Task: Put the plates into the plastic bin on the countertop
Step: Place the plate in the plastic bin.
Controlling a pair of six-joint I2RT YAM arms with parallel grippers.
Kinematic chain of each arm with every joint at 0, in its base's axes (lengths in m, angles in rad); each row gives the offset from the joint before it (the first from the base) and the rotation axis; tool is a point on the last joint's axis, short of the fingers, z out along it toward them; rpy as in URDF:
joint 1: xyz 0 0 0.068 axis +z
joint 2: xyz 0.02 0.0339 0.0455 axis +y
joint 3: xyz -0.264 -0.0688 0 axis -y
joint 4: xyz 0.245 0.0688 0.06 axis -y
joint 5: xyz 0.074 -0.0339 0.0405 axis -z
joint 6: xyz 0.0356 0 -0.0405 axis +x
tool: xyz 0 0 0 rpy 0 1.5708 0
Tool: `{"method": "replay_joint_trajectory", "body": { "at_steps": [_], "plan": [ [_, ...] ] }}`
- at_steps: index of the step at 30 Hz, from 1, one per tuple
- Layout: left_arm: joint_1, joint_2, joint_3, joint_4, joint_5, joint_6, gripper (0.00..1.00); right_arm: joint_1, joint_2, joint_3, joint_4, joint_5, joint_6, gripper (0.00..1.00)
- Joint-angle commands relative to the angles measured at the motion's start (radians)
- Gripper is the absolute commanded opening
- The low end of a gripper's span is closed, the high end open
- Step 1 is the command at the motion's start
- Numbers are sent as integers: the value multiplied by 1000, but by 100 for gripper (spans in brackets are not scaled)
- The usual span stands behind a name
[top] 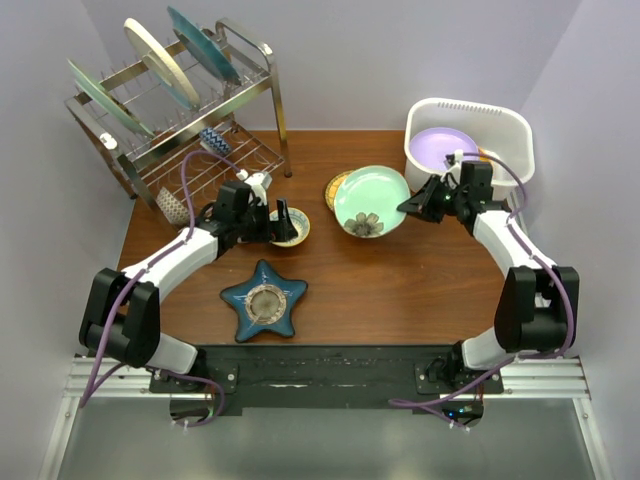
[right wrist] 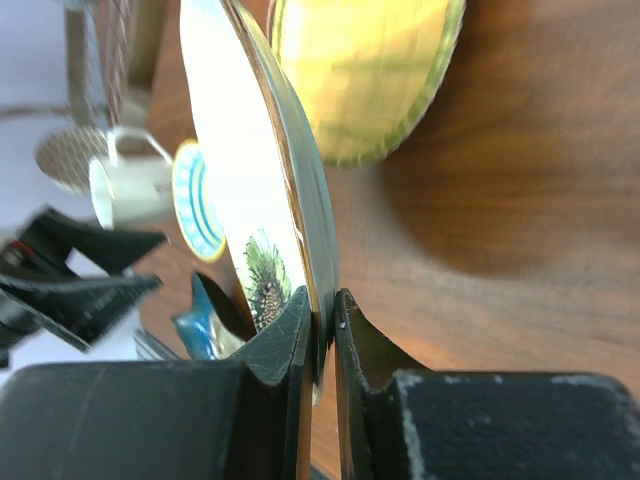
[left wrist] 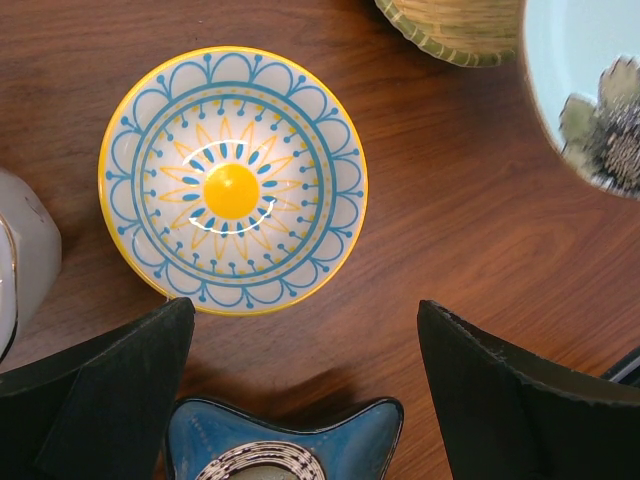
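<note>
My right gripper point(top: 408, 207) is shut on the right rim of the mint green plate point(top: 371, 198), which has a flower picture. The right wrist view shows that plate point(right wrist: 290, 180) edge-on and tilted above the countertop point(top: 400, 290), pinched between the fingers of the gripper point(right wrist: 322, 310). A yellow-brown plate point(top: 336, 187) lies partly beneath it. The lavender plate point(top: 438, 150) rests in the white plastic bin point(top: 500, 125). The dark-blue star-shaped plate point(top: 264, 299) lies near the front. My left gripper point(top: 280, 222) hangs open and empty, its fingers wide apart in the left wrist view point(left wrist: 305, 310), just short of the small white bowl point(left wrist: 232, 180).
A metal wire dish rack point(top: 225, 160) stands at the back left with three plates upright in it, green point(top: 105, 98), beige point(top: 160, 60) and blue point(top: 203, 45). A white cup point(left wrist: 25, 260) sits left of the bowl. Walls close in on both sides.
</note>
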Motion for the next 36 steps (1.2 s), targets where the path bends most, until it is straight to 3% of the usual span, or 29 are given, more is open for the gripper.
{"method": "replay_joint_trajectory", "body": {
  "at_steps": [1, 15, 29, 36],
  "plan": [
    [0, -32, 2, 33, 7, 4, 98, -62, -4, 102, 175, -79, 94, 0],
    [-1, -32, 0, 41, 18, -3, 98, -145, 79, 266, 247, -70, 194, 0],
    [0, -53, -17, 36, 15, -5, 98, -278, 242, 329, 491, -133, 423, 0],
    [0, -66, -18, 25, 4, 6, 98, -336, 306, 370, 506, -118, 464, 0]
  ]
}}
